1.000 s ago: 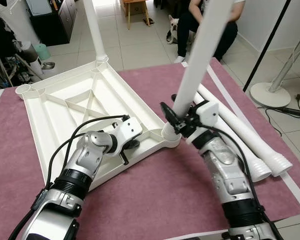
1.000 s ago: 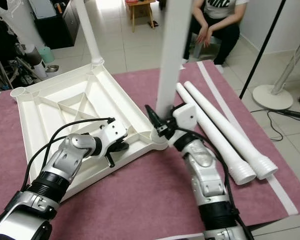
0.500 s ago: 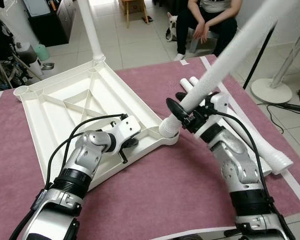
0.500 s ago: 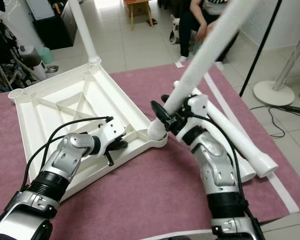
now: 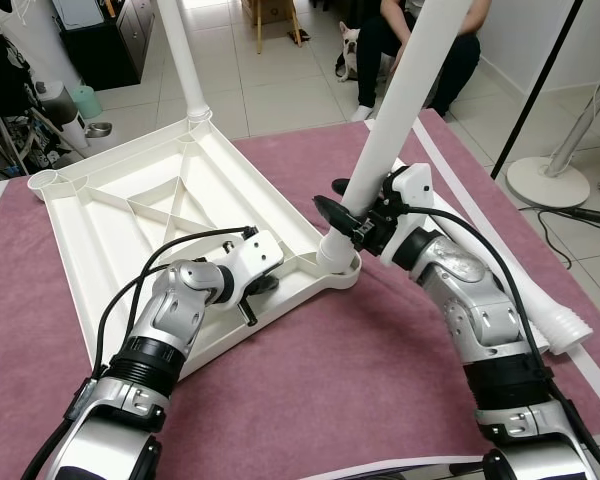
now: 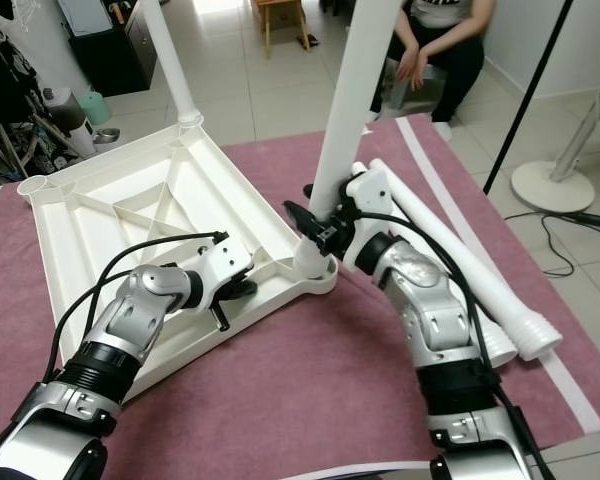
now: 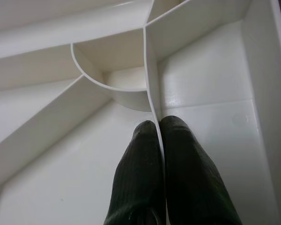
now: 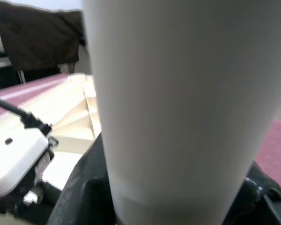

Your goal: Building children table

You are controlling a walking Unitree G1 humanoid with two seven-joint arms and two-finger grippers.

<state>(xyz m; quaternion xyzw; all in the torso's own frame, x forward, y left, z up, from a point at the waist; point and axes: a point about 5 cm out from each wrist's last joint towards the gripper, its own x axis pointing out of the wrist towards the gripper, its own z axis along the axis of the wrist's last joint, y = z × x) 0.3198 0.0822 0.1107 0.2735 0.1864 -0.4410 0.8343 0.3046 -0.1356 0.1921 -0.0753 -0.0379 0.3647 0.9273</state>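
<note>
Seating a table leg (image 5: 405, 100) into the corner socket (image 5: 337, 268) of the upturned tabletop (image 5: 130, 215), my right gripper (image 5: 352, 222) clamps it low; my left gripper (image 7: 159, 136) pinches a rib. Light, stiff, slick plastic favours that low hold.

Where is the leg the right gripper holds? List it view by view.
Left eye view: leg rises from centre to top edge.
Right eye view: the same leg, centre to top.
Right wrist view: close up, in the right gripper.
Left wrist view: left gripper pinches a tabletop rib instead.
Shared landmark: tabletop corner socket.
</note>
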